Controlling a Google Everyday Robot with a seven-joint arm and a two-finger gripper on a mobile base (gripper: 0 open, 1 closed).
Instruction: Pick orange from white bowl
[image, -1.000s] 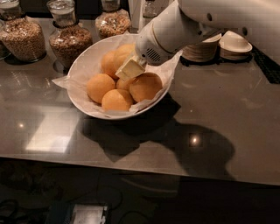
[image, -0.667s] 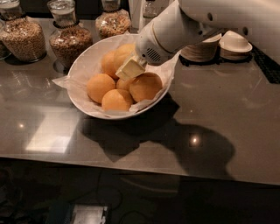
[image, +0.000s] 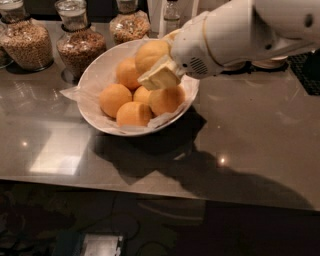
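One orange (image: 150, 52) is gripped by the end effector (image: 156, 67) and held just above the white bowl (image: 95, 75) on the counter (image: 260, 130), presumably so the other oranges (image: 116, 99) are not disturbed.

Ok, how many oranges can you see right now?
6 oranges. One orange is held in the gripper above the white bowl. Five lie in the bowl: back, left, front, right, centre. More may hide beneath.
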